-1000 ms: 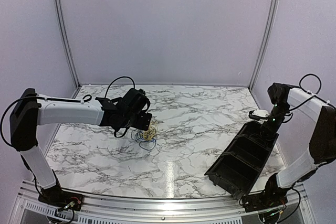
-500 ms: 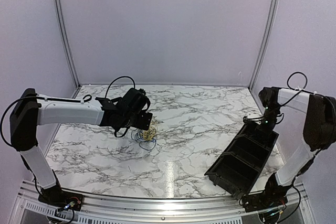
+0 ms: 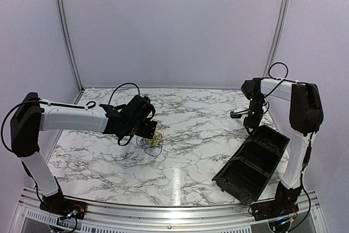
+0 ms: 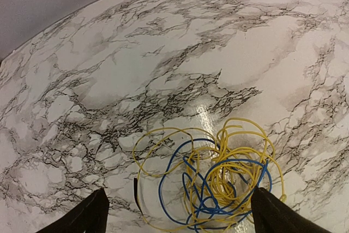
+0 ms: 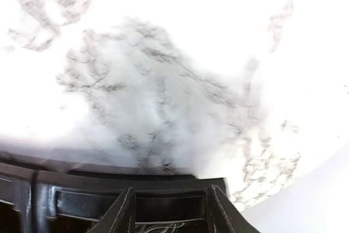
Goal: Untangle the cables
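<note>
The marble counter [image 3: 207, 129] filled the lower half of the top view, from the left wall to the right wall. The left arm [image 3: 71, 117] reached from the left edge toward the middle of the frame. The right arm [image 3: 300, 107] stood tall at the right side and bent over toward the centre right.

A long black tray [image 3: 251, 162] with compartments lay diagonally in the lower right of the top view. Its far rim also showed along the bottom of the right wrist view.

The cables [image 4: 218, 184] lay on the counter as one loose tangle, left of centre in the top view and in the lower middle of the left wrist view. Yellow loops and blue loops crossed one another many times, and one short black end stuck out at the left side of the tangle.

The left claw [image 3: 150, 130] hung just over the tangle. Its fingers [image 4: 90, 216] stood wide apart, one at each bottom corner of the wrist view, with the cables between them and nothing gripped.

The right claw [image 5: 170, 211] was above the counter near the upper end of the tray. Its fingers were apart with a gap, and nothing was between them.
</note>
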